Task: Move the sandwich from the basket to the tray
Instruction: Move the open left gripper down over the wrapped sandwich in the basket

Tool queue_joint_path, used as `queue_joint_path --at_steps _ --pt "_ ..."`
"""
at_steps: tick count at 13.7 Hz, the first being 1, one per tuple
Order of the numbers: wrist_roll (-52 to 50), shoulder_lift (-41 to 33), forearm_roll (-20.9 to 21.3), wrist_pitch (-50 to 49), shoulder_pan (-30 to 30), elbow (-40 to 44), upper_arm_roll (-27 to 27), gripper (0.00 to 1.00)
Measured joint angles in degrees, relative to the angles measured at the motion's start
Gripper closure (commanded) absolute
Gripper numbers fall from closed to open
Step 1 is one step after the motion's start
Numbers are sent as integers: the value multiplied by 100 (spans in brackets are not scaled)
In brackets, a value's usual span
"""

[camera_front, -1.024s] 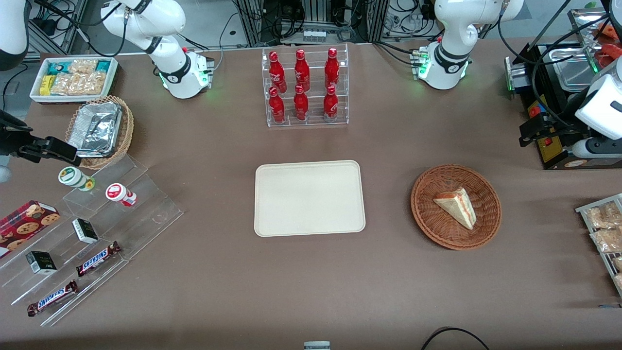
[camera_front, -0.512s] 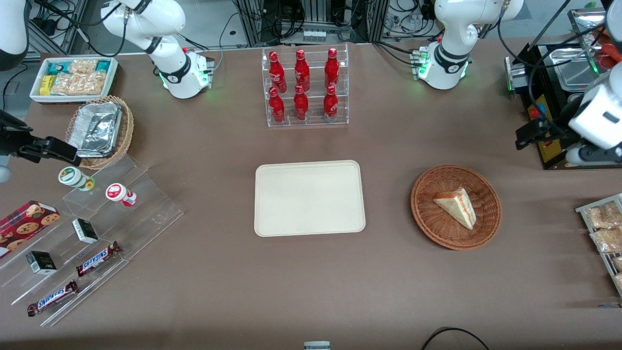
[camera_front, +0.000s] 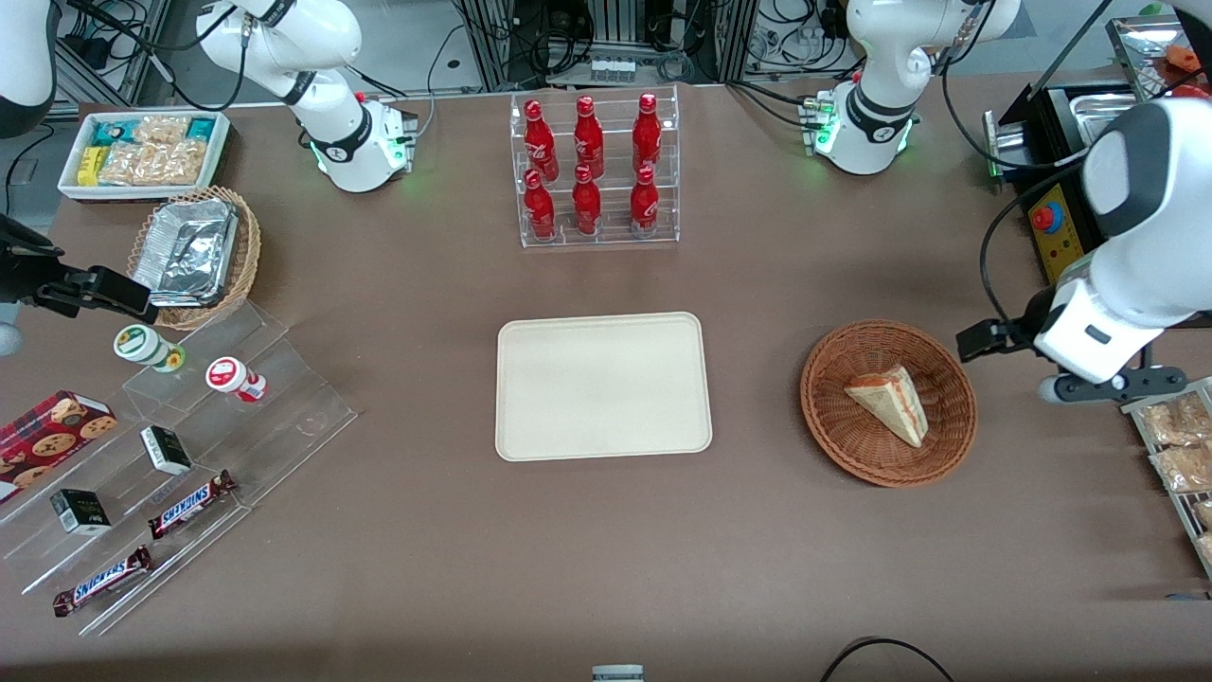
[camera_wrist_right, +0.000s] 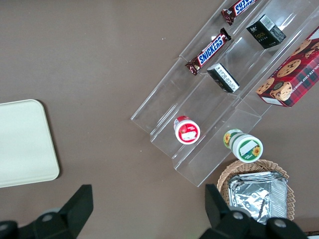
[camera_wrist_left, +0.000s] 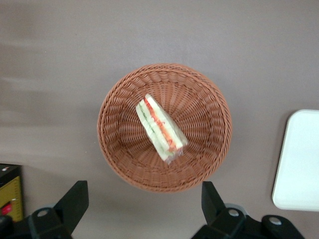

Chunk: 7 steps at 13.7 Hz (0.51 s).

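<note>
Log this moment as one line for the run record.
phase: approach | tool: open, above basket | sandwich: in basket | tray: bare

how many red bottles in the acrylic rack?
6 red bottles in the acrylic rack: three on the upper tier, three on the lower tier nearer the front camera. None looks hidden. The end effector hangs open above the basket.

robot lab set up as a mock snack shop. brown table (camera_front: 398,568) w/ two white arm bases (camera_front: 365,152) bolted on it, green leds lit, cables and metal racks (camera_front: 615,38) along the edge farthest from the front cam. shop-style props: clear acrylic rack of red bottles (camera_front: 592,170), stepped acrylic display (camera_front: 189,455) w/ snickers bars (camera_front: 189,502), cookie box (camera_front: 47,436), white bin of snack packets (camera_front: 142,152), wicker basket w/ foil trays (camera_front: 194,256). black box w/ red e-stop button (camera_front: 1046,220) at the working arm's end.
</note>
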Motion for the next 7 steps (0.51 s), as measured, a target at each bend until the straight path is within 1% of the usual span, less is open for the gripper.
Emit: queue_joint_path --at_steps 7 --pt "-1500 -2 -18 1585 -1 -1288 -8 0"
